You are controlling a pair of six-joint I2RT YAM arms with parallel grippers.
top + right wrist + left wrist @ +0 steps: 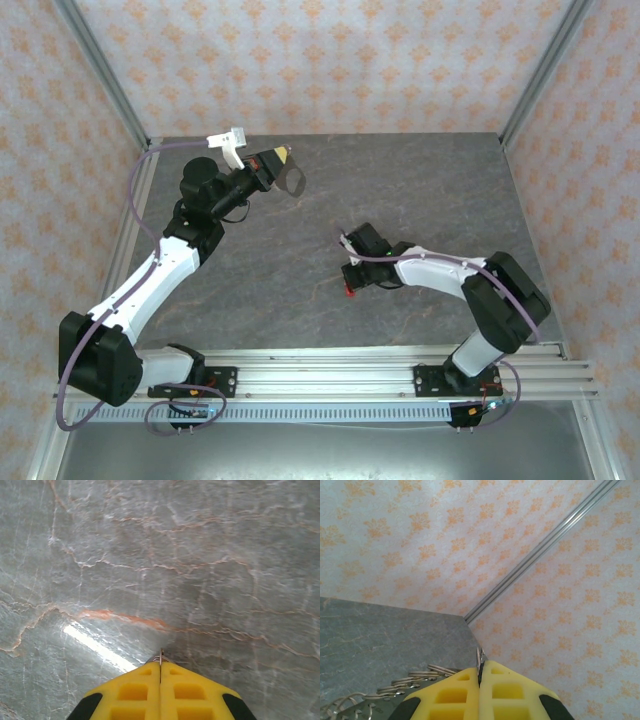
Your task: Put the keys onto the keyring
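Left claw (283, 155) was clamped on the keyring (296, 181). Right claw (348, 284) was squeezed shut on the keys (349, 291), right at its tip.

I can read no writing, number or brand anywhere. The wallpaper (420, 555) carries a repeated orange flower-like pattern and no letters. The yellow faces of my left tool (480, 673) and my right tool (160, 666) are plain. The grey marbled surface (420, 190) bears veins but no print. On the rail (330, 365) along its near edge, the dark mount at my right arm's base (447, 379) might carry a small label, but it is too small to make out.
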